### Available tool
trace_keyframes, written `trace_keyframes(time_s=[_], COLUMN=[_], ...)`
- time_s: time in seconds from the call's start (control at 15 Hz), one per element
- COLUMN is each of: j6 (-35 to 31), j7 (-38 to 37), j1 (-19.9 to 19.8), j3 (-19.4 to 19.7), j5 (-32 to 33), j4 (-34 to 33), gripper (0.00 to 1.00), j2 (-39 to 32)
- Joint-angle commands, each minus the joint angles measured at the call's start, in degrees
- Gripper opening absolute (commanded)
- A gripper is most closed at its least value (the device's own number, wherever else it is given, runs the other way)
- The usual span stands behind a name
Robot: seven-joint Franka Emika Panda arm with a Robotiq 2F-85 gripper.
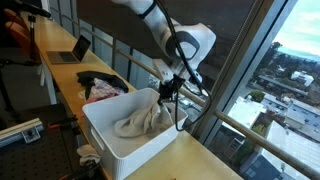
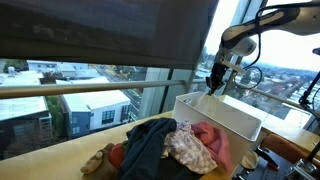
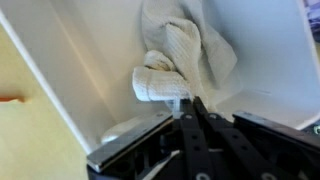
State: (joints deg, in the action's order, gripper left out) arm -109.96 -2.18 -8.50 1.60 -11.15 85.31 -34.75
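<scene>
A cream knitted cloth (image 3: pixel 180 55) lies bunched inside a white plastic bin (image 3: pixel 80 90). In the wrist view my gripper (image 3: pixel 190 103) comes in from the bottom, its black fingers pressed together at the cloth's lower edge, with a thin bit of fabric pinched at the tips. In both exterior views the gripper (image 1: pixel 170 95) (image 2: pixel 213 88) reaches down over the bin (image 1: pixel 130 150) (image 2: pixel 225 120), at the end of the cloth (image 1: pixel 140 120) nearest the window.
A heap of mixed clothes (image 2: pixel 165 148) (image 1: pixel 100 85) lies on the wooden counter beside the bin. A laptop (image 1: pixel 72 52) stands farther along the counter. A large window with a railing (image 1: pixel 240 125) runs close behind the arm.
</scene>
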Motion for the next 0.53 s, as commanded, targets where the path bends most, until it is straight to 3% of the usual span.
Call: trace_keyframes(time_s=[0.0,0.47], j6=[3.79,2.73], j7=[-0.32,-3.33], j1=[-0.26,7.92], j3=[0.6,-2.04], j5=[-0.63,3.06], j4=[2.23,9.26], gripper=[0.01,0.01], j2=[9.79,26.22])
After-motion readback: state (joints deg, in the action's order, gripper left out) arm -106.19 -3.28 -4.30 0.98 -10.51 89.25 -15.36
